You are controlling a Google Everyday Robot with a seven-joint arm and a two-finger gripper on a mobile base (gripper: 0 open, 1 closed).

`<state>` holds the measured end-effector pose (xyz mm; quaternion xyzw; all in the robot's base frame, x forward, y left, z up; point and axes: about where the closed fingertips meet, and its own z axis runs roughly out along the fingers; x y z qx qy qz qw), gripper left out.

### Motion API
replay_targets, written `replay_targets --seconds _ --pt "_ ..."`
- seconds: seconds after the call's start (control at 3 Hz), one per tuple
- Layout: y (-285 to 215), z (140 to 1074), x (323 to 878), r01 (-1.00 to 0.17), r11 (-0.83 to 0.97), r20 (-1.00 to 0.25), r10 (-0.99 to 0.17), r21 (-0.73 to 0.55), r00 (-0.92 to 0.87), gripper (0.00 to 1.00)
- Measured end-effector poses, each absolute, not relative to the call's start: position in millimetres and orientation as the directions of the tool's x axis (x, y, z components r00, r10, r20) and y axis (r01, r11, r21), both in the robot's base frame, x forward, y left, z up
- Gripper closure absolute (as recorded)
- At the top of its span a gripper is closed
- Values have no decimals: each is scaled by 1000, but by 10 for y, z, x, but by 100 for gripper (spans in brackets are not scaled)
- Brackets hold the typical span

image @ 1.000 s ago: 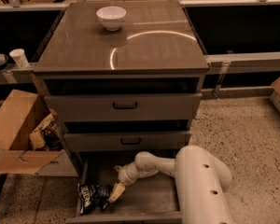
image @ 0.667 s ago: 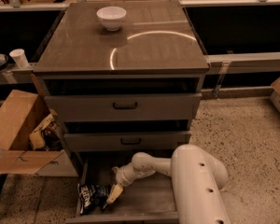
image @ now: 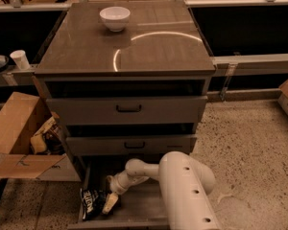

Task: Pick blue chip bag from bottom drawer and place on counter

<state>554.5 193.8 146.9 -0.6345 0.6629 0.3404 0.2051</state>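
The blue chip bag [image: 90,201] lies crumpled, dark with white lettering, at the front left of the open bottom drawer [image: 139,210]. My gripper [image: 108,203] reaches down into that drawer and sits right against the bag's right side. The white arm [image: 182,186] comes in from the lower right and hides much of the drawer floor. The counter [image: 134,51] is the glossy grey-brown cabinet top above, with a curved white light reflection.
A white bowl [image: 114,18] stands at the back of the counter. Two grey drawers with black handles [image: 128,109] sit above the open one. An open cardboard box [image: 17,128] with crumpled wrappers stands at the left. A white cup [image: 20,59] is on the left ledge.
My gripper has moved a little to the left, closer to the blue chip bag. The arm has shifted left with it. The bag has not moved.
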Motion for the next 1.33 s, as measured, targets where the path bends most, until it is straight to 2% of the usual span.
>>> replay_targets --seconds 0.33,1.0,1.33 --pt "2036 1376 5544 -980 -52 -710 -697 192 -102 19" --pt "2083 1384 5520 -983 -65 -741 -666 174 -87 66" --pt "2019 1556 5498 -989 -62 -787 -612 138 -72 89"
